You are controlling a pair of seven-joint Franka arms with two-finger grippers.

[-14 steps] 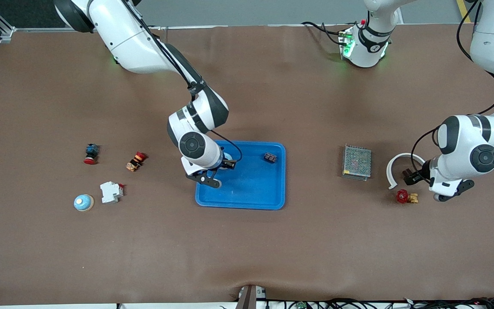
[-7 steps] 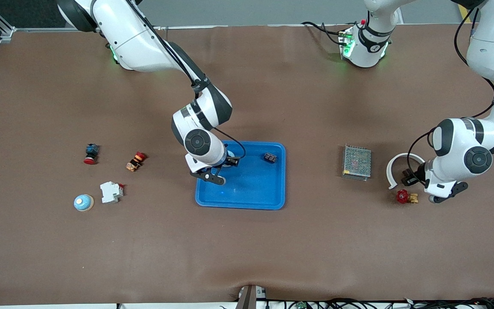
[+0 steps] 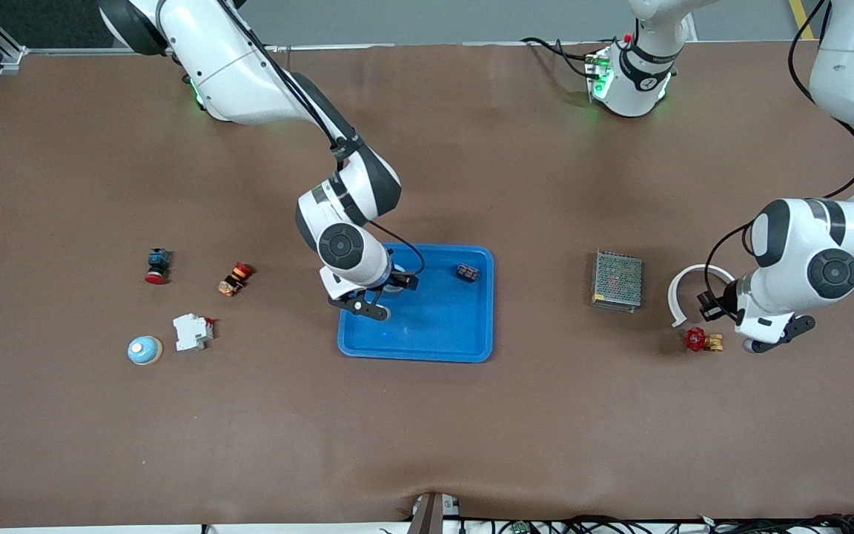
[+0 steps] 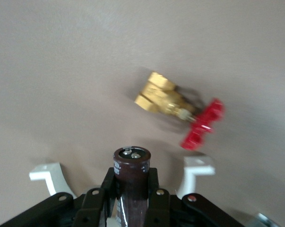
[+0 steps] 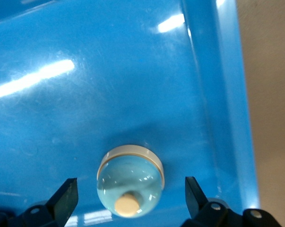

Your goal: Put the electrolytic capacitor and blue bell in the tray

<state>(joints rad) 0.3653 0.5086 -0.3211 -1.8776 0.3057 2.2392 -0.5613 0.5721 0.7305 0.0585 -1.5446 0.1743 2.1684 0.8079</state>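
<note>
Now, in the front view, the right hand (image 3: 386, 293) is seen over the tray (image 3: 434, 341), at the corner toward the right arm's end and farther from the camera, having shifted only slightly over the last second. The left hand (image 3: 707, 308) stays low over the bench (image 3: 471, 445) beside the white arc (image 3: 683, 285) and the red-handled valve (image 3: 701, 340). A second bell (image 3: 144, 350) sits untouched toward the right arm's end — well apart from the tray. A small dark part (image 3: 467, 272) lies in the tray's other farther corner.

In the left wrist view, the left hand (image 4: 132, 201) is clenched on the capacitor (image 4: 131, 172), a dark cylinder standing upright between the fingers; a second ago the jaws were wide. The valve (image 4: 180, 111) lies close by, apart from the grip. A lift is judged next, with the arc ends (image 4: 195, 171) just beside the fingers to be cleared.

In the right wrist view, the right hand (image 5: 128, 196) has been released — its fingers stand apart on either side of the blue bell (image 5: 130, 182), which rests on the tray floor. The rim (image 5: 227, 118) runs near one finger, so a straight rise is judged safest. One half of the task appears done.
</note>
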